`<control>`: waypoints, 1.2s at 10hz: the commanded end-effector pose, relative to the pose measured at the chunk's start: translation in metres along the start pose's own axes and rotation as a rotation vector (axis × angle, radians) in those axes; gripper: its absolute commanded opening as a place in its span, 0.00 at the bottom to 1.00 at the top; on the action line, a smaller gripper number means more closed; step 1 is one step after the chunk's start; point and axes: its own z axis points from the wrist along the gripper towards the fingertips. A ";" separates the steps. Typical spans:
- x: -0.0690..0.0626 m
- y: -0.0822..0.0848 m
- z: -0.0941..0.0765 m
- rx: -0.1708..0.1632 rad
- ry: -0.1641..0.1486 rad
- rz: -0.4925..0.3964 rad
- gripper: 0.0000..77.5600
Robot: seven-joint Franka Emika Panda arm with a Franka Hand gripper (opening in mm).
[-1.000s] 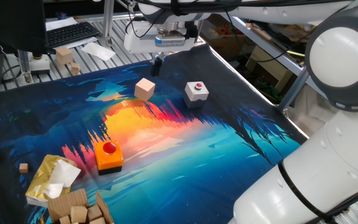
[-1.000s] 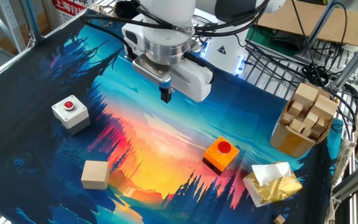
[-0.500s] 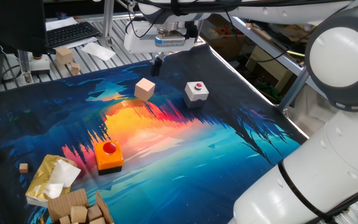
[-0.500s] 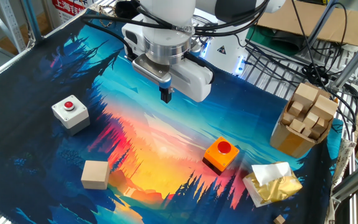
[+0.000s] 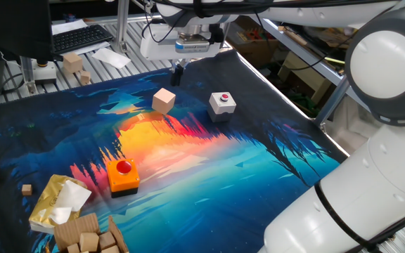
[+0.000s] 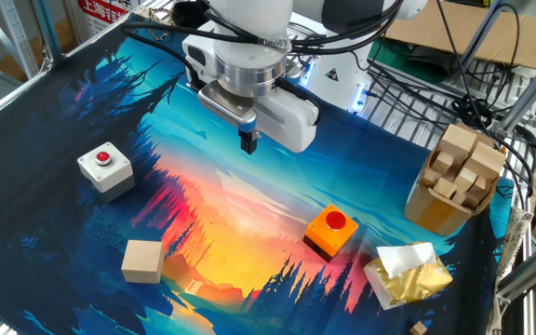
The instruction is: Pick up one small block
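One block (image 5: 164, 100) sits free on the tabletop (image 6: 249, 209), well apart from the closed, empty fingers (image 6: 247, 142), which hang above the mat since the reach is not yet begun.

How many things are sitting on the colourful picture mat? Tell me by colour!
Pale tan wooden: 1, the small block
White with a red button: 1, the white box
Orange with a red button: 1, the orange box
Total: 3 on the mat, not counting the crinkly yellow packet and wooden pieces at its edge. The gripper hangs above, holding nothing.
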 end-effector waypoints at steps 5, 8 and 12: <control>-0.037 0.006 -0.006 0.002 -0.030 0.014 0.00; -0.033 0.006 -0.016 -0.005 -0.021 0.012 0.00; -0.033 0.006 -0.018 0.000 -0.019 0.021 0.00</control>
